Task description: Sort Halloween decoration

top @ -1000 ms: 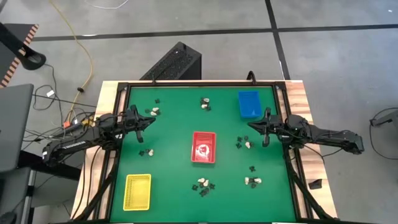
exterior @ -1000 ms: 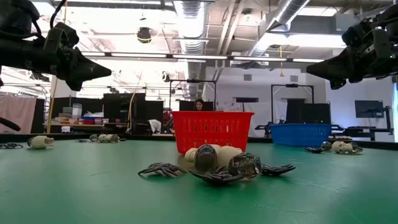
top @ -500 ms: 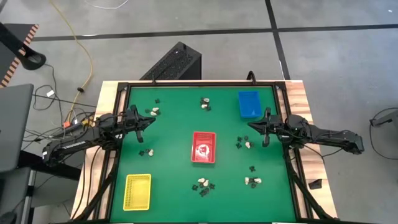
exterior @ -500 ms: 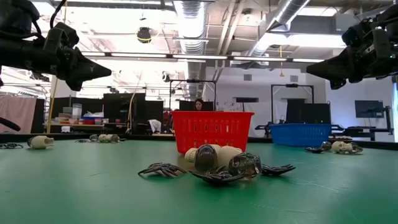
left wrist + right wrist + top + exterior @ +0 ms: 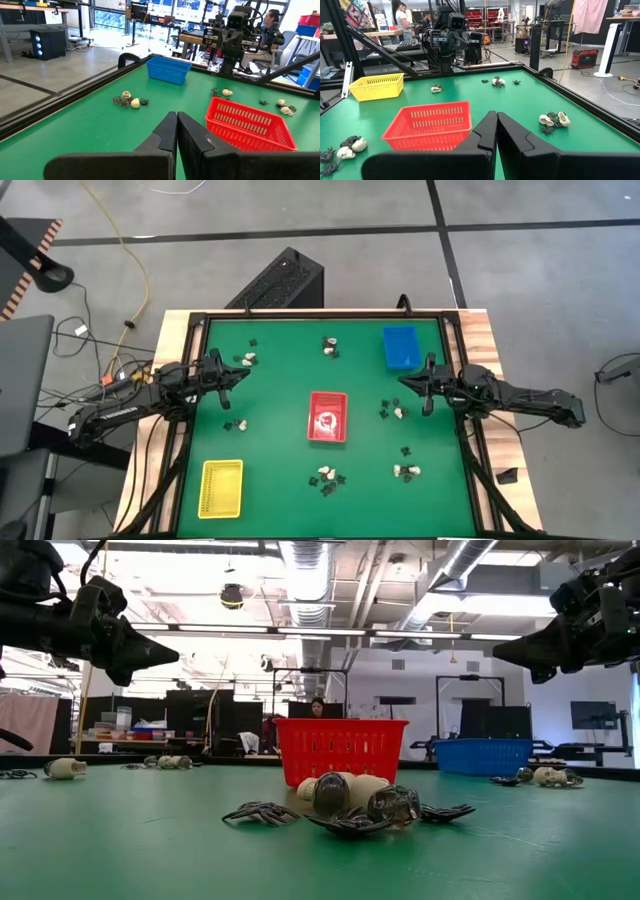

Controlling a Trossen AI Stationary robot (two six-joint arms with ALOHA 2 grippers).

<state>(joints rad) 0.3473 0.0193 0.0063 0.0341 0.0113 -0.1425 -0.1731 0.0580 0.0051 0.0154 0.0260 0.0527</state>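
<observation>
Green table [image 5: 280, 370] | both pincers pressed together, empty, raised | Halloween decoration [image 5: 326, 476] scattered below, apart

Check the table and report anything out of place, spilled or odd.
Nothing looks damaged or spilled. The Halloween decoration pieces lie scattered in small clusters across the green mat, unsorted, and the red tray is empty. The yellow tray and blue tray sit upright.

Matt green table mat [image 5: 280, 450] (wood edging); slotted plastic red tray [image 5: 341, 748].
</observation>
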